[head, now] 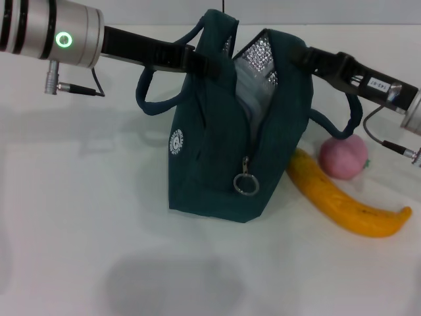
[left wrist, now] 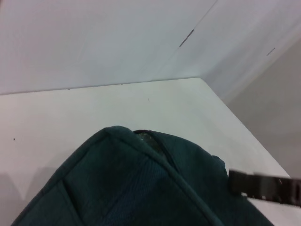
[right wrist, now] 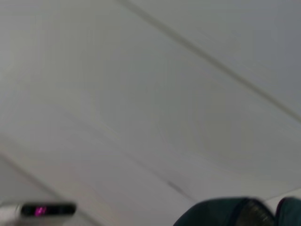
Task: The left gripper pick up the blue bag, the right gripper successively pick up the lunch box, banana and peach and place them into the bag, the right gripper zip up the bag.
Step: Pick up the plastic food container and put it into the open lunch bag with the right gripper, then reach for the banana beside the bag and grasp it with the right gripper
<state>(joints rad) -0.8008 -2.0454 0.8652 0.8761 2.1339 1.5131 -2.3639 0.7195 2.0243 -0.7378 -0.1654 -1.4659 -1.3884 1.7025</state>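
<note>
The blue bag stands upright on the white table, its top open and its silver lining showing. My left gripper is shut on the bag's top edge on the left and holds it up. My right gripper is shut on the bag's top edge on the right. A pale, clear lunch box shows inside the opening. The banana and the pink peach lie on the table to the right of the bag. The bag also fills the bottom of the left wrist view.
The zip pull ring hangs low on the bag's front. One loose handle loops out to the left, another to the right above the peach. The table's far edge and corner show in the left wrist view.
</note>
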